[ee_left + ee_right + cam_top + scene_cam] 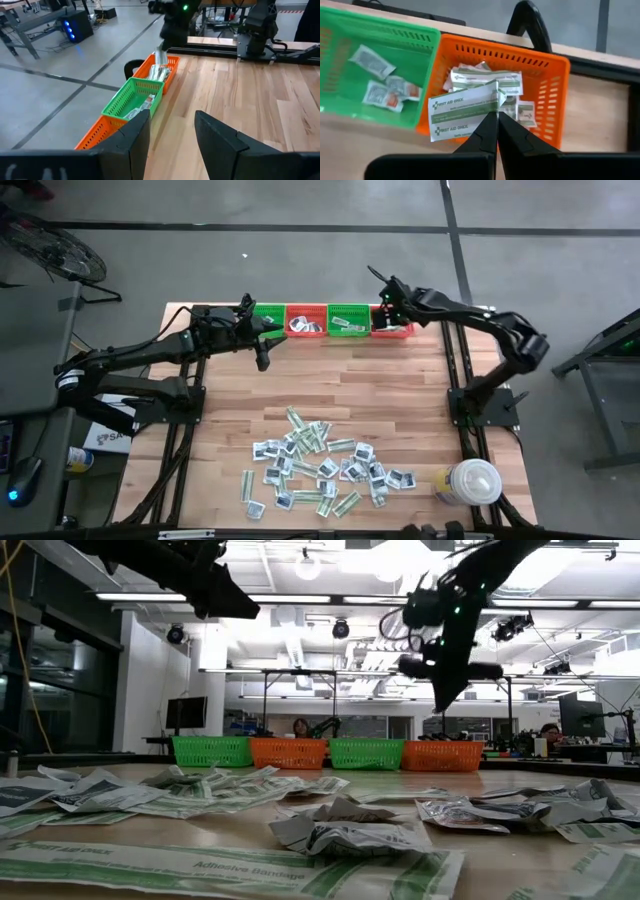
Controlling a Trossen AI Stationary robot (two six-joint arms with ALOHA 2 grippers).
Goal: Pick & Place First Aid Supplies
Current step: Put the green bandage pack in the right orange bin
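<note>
**Right gripper holds a bandage strip over the end basket**

The right gripper (pixel 496 119) has its two fingers pressed together on a pale-green and white bandage strip (pixel 465 111), pinched at one end so the rest of the strip sticks out sideways. It hangs above the orange basket (pixel 547 70) at the right end of the basket row, which already has several similar strips and small packets lying in it. Just beside it, the green basket (pixel 395 32) holds a few small white packets with dark and red marks.

From above, the right gripper (pixel 390 293) sits over the right end of the row of four baskets (pixel 330 320) along the far edge of the wooden table (pixel 400 400). The left gripper (pixel 262 340) hovers near the left end of the same row, above the table just in front of the baskets, with its fingers (pixel 220 137) apart and nothing between them.

The remaining supplies (pixel 320 470) lie in a loose pile of white-grey square packets and narrow green strips on the near half of the table, well apart from the baskets. A white round lidded container (pixel 472 480) stands near the pile's right side, close to the table's near right corner.
</note>
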